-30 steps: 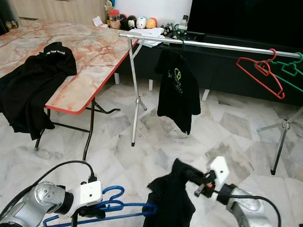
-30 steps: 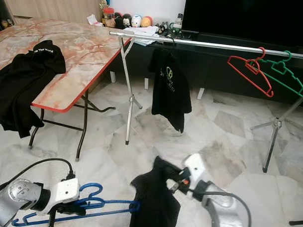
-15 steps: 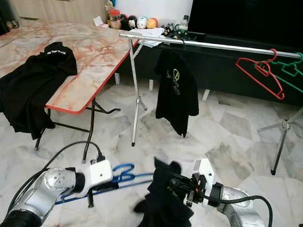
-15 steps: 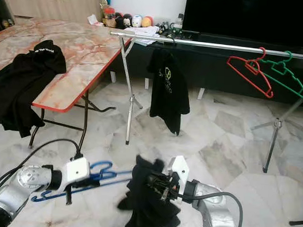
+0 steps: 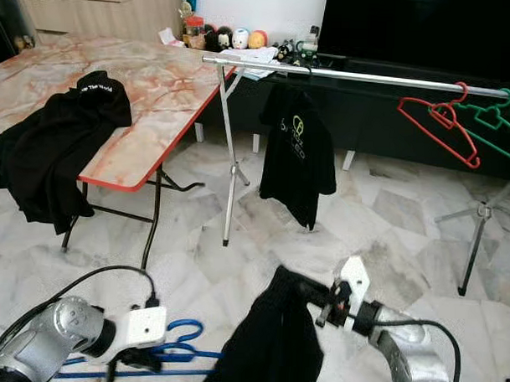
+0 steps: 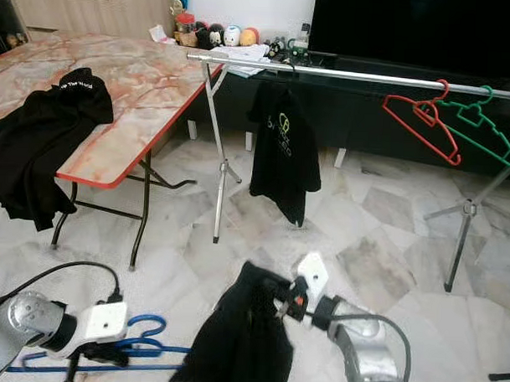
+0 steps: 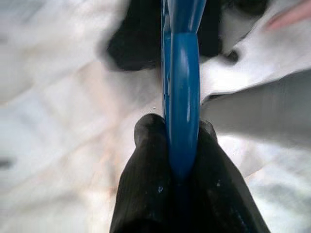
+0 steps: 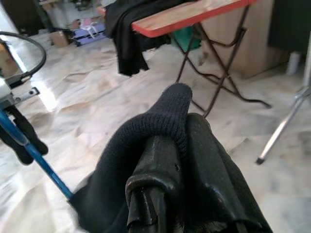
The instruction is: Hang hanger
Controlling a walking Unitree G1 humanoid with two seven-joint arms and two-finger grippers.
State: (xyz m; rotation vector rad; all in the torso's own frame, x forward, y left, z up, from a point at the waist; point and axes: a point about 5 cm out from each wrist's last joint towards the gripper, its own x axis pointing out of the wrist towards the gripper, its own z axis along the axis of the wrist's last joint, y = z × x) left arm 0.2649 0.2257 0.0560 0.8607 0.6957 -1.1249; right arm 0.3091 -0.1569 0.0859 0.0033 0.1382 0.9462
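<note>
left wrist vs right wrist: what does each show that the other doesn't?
Left wrist: the left tool seen close, its fingers shut on the blue hanger.

Right wrist: the right tool shut on the collar of the black shirt, plus the red-edged table with a dark garment draped over its edge, and the left tool with the hanger seen from a distance.

Shared: the blue hanger, the marble floor and the black shirt.
</note>
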